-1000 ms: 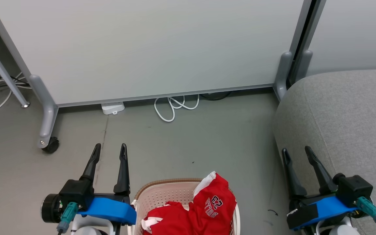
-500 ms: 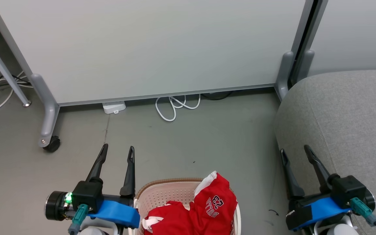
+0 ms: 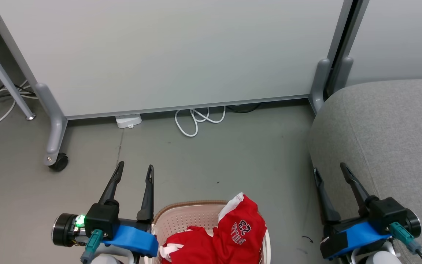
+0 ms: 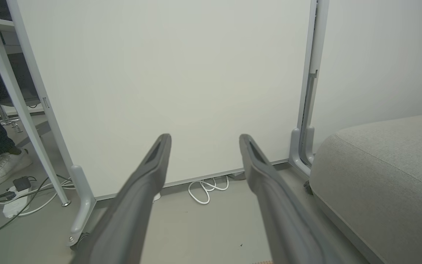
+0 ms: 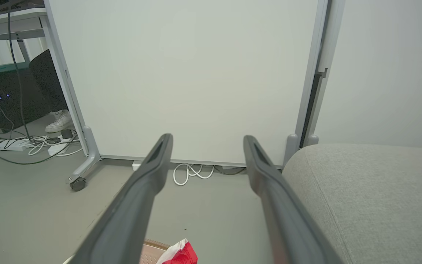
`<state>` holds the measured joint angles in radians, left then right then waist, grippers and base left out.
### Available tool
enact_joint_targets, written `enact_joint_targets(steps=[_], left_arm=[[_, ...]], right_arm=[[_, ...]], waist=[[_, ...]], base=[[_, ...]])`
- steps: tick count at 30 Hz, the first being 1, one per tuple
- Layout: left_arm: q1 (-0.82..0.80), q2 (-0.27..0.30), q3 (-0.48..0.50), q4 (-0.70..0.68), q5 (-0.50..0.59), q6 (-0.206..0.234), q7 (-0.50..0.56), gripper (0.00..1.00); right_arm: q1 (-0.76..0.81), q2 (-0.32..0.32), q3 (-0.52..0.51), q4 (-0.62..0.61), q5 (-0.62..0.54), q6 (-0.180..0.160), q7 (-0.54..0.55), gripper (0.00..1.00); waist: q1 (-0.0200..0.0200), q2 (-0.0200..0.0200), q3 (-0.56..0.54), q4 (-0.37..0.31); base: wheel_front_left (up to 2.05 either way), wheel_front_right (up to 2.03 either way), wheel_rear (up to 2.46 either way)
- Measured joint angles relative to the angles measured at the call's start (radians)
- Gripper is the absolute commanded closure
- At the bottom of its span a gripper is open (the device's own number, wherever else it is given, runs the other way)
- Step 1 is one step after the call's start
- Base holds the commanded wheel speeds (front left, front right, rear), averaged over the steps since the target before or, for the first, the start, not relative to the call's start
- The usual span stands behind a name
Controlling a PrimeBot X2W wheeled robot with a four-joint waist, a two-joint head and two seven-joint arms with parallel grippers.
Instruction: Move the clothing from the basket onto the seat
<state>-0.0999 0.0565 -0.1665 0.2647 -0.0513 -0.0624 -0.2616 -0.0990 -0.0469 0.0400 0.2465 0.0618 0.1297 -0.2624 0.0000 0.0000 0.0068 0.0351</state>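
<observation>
there, across the back, white partition [image 3: 167,55] on grey floor [image 3: 233,157]; at right, grey seat [image 3: 387,128]; low centre, basket [image 3: 181,216] with red clothing [image 3: 233,231] heaped inside; flanking it, left end effector [image 3: 135,165] and right end effector [image 3: 329,167], spread wide, gripping nothing; under the partition, coiled white cable [image 3: 196,119].

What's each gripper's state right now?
Left gripper: open, holding nothing.
Right gripper: open, holding nothing.

The left gripper [image 4: 204,138] points, fingers spread wide, at a white partition [image 4: 181,73]. A coiled white cable [image 4: 206,189] lies at its foot, the seat [image 4: 387,176] stands right, a person's white shoe [image 4: 4,167] left.
</observation>
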Motion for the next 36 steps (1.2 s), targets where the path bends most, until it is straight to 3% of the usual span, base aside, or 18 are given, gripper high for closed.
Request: enact_joint_targets(steps=[20, 36], left_arm=[[-0.007, -0.004, 0.003, 0.021, -0.003, -0.012, 0.0, 0.0], [-0.223, 0.058, -0.102, 0.231, 0.005, -0.062, -0.001, 0.0]], right_arm=[[-0.001, 0.0, 0.007, 0.007, 0.003, 0.001, 0.0, 0.0], [-0.078, 0.0, 0.018, -0.046, 0.008, 0.001, 0.0, 0.0]], waist=[[0.0, 0.0, 0.003, -0.005], [0.0, 0.0, 0.126, -0.034]], base=[[0.0, 0.0, 0.0], [0.0, 0.0, 0.0]])
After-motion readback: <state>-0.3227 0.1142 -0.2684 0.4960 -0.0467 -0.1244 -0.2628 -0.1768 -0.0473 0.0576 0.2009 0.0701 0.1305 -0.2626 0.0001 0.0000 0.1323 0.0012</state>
